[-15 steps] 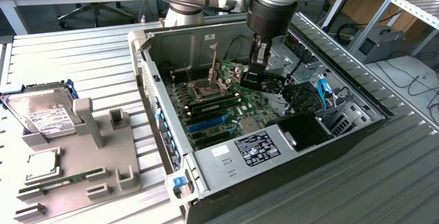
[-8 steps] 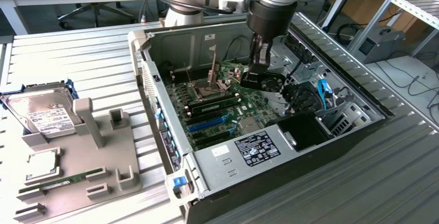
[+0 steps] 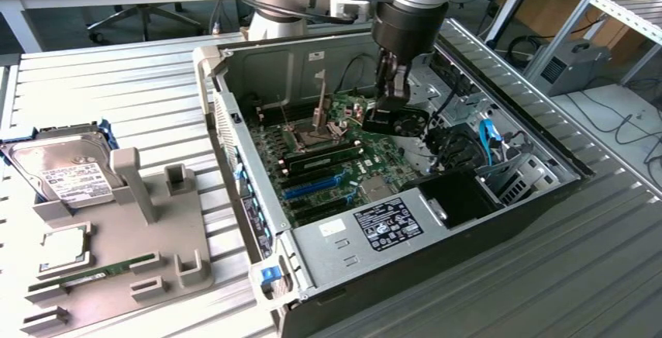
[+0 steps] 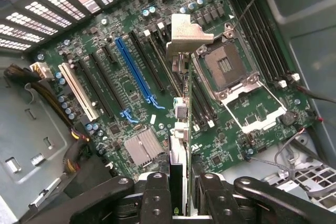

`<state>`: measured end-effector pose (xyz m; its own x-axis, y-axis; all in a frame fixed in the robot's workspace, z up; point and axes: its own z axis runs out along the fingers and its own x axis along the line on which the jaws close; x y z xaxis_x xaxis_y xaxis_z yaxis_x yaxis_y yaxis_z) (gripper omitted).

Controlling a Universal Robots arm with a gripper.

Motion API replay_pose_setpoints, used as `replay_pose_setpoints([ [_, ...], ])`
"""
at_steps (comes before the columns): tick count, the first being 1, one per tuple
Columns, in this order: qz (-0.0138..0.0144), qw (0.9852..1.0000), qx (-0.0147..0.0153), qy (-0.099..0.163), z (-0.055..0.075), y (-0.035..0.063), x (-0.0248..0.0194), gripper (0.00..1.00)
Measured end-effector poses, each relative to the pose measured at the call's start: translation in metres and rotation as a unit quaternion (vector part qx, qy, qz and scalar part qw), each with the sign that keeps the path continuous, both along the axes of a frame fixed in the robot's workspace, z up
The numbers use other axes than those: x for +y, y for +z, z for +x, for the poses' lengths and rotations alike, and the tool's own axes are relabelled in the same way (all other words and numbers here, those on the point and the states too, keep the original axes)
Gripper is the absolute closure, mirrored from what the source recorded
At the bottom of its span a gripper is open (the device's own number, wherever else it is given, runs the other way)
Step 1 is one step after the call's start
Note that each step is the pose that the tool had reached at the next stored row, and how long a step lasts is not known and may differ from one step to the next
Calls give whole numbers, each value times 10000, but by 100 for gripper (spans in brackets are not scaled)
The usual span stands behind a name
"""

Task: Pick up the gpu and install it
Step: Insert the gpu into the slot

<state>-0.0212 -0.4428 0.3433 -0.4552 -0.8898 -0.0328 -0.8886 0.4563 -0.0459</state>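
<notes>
Claw: the gripper [image 4: 181,192] is clamped on the gpu [image 4: 180,124], with a finger [image 4: 157,195] against each flat face and the card showing edge-on between them.
Gpu: it's in the air inside the open computer case [image 3: 229,113], over the motherboard [image 3: 342,163] and not yet in any slot. Its silver bracket [image 4: 187,32] sits at the end far from the fingers.
Position: in the exterior view the gripper hangs at about one o'clock from the board's middle, on the CPU socket [image 4: 226,69] side.
Slots: the long expansion slots, the blue slot [image 4: 135,72] among them, lie at about seven o'clock from the gripper in the exterior view, nearer the case's vented rear wall.
Alignment: the card's edge appears to run at an angle to the slots. A clean install calls for the connector edge parallel to one slot and squarely above it, with the bracket toward the rear openings.
Descent: straight and slow looks like the safe way, with even pressure along the card. A tilted entry would likely jam one corner.
Grip: the card is thin and stiff, and a hold near one end gives it leverage to pivot, so any twist should be gentle.
Hazards: the socket hardware stands close under the card, and the blue cable [image 3: 486,140] runs at three o'clock from the gripper.
Bystanders: the hard drive [image 3: 62,171] and RAM stick [image 3: 93,272] lie well apart, at nine and eight o'clock from the case.
</notes>
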Motion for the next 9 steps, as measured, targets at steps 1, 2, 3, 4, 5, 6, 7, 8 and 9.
replay_pose_setpoints([
  [1, 0, 10000, 0, 36, 0, 0, 0, 74],
  [2, 0, 10000, 0, 66, 0, 0, 0, 74],
  [3, 0, 9999, 0, 101, 0, 0, 0, 74],
  [4, 0, 9999, 0, 131, 0, 0, 0, 74],
  [5, 0, 9999, 0, 163, 0, 0, 0, 74],
  [6, 0, 9998, 0, 196, 0, 0, 0, 74],
  [7, 0, 9997, 0, 231, 0, 0, 0, 74],
  [8, 0, 9997, 0, 264, 0, -1, 0, 74],
  [9, -1, 9996, 0, 298, 0, -1, 0, 74],
])
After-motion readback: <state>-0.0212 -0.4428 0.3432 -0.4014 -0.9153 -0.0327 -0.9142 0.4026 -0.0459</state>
